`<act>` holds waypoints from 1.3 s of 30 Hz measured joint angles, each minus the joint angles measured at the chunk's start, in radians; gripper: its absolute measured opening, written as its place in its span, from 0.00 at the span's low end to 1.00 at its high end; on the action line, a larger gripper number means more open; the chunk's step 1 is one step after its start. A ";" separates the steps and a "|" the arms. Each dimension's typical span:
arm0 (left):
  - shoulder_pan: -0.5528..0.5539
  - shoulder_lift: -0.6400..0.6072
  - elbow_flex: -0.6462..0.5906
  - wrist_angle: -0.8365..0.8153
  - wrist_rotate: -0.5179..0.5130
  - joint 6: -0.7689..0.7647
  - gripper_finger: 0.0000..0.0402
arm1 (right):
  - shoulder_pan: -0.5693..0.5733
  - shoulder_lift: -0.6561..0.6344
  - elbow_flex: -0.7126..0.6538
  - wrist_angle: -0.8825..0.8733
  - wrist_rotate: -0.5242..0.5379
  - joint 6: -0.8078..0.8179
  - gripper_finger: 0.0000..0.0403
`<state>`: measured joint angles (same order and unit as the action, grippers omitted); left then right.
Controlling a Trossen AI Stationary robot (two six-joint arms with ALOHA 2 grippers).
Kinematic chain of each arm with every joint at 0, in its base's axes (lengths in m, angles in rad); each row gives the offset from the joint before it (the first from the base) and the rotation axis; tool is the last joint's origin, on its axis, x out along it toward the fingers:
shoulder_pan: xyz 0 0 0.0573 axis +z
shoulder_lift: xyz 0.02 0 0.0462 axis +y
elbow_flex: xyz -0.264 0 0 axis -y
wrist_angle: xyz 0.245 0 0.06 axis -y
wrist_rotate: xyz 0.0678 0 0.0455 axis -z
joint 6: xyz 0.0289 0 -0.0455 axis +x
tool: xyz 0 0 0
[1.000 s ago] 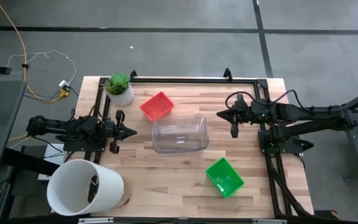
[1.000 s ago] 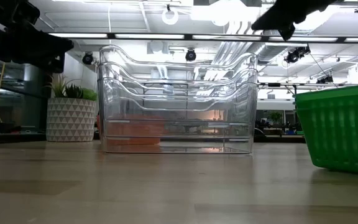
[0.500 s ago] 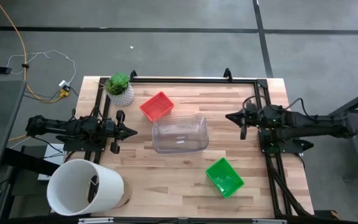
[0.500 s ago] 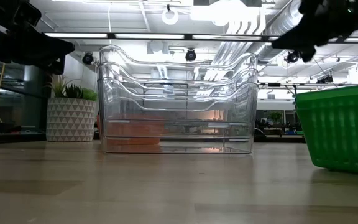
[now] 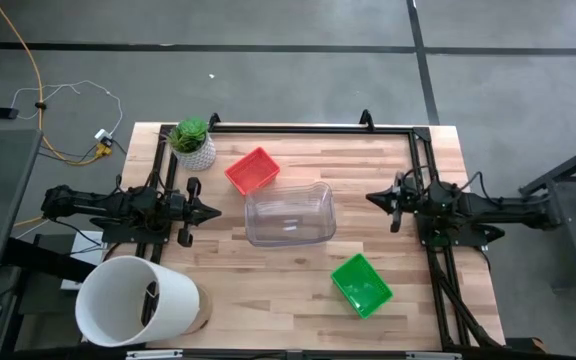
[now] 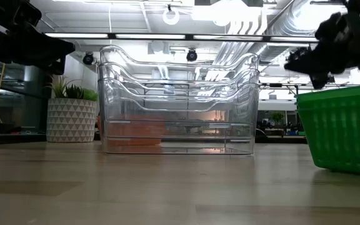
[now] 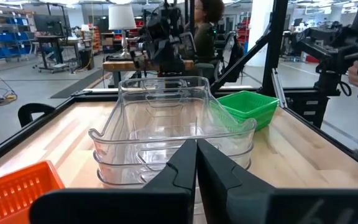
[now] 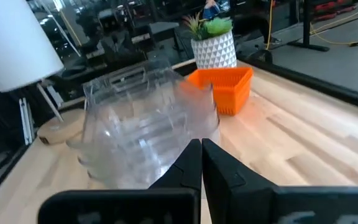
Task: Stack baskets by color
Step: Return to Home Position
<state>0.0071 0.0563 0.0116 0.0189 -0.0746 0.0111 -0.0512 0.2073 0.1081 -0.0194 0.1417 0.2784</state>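
Clear baskets [image 5: 289,214] stand nested in one another at the table's middle, also seen in the low view [image 6: 179,103] and both wrist views [image 7: 173,134] [image 8: 142,124]. A red basket [image 5: 252,170] rests on the table just behind them, toward the left. A green basket [image 5: 360,284] rests at the near right [image 6: 345,128]. My left gripper [image 5: 213,211] is shut and level at the left edge, pointing at the clear baskets [image 7: 196,149]. My right gripper [image 5: 371,198] is shut at the right edge, pointing at them from the other side [image 8: 201,149]. Neither touches anything.
A lamp with a big white shade stands at the near left corner. A small potted plant [image 5: 192,142] stands at the far left corner. A black frame [image 5: 308,127] runs along the far and side edges. Bare wood lies between each gripper and the clear baskets.
My right gripper has sunk and drawn back toward the table's right edge, away from the clear baskets, rolling a little and staying shut. The baskets have not moved.
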 joint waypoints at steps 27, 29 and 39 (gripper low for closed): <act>0.000 0.000 0.000 0.000 0.000 0.000 0.01 | 0.047 0.068 -0.098 0.059 0.006 -0.182 0.00; 0.000 0.000 0.000 0.000 0.000 0.000 0.01 | 0.047 0.070 -0.098 0.059 0.007 -0.134 0.00; 0.000 0.000 0.000 0.000 0.000 0.000 0.01 | 0.047 0.068 -0.099 0.059 0.007 -0.008 0.00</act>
<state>0.0068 0.0564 0.0119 0.0193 -0.0742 0.0109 -0.0040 0.2749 0.0093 0.0398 0.1487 0.2701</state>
